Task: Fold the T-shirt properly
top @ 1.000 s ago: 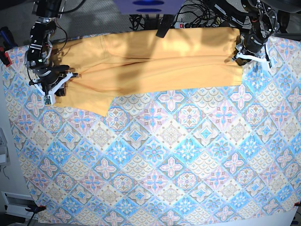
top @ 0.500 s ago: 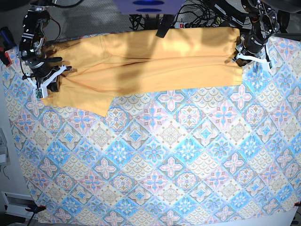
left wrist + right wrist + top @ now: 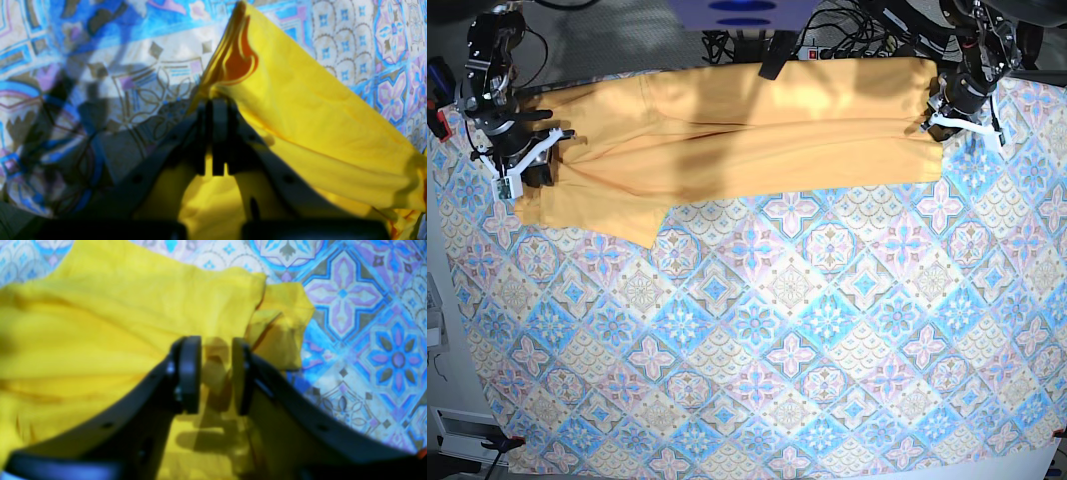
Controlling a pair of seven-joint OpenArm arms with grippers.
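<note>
The yellow-orange T-shirt [image 3: 757, 130] lies stretched in a long band across the far side of the table, with a sleeve flap hanging toward the front at its left. My left gripper [image 3: 945, 112] is at its right end. In the left wrist view it [image 3: 215, 106] is shut on a raised fold of the shirt [image 3: 317, 133]. My right gripper [image 3: 522, 165] is at the shirt's left end. In the right wrist view it [image 3: 216, 373] is opening, with a gap between its pads and shirt cloth beyond.
The blue-and-pink patterned tablecloth [image 3: 777, 350] covers the whole table. Cables and a power strip [image 3: 847, 30] lie behind the far edge. Red clamps sit at the left edge [image 3: 439, 125] and at the front left corner [image 3: 512, 442].
My right gripper has moved up and to the left in the base view, pulling the shirt's left end outward with it. My left gripper has stayed put.
</note>
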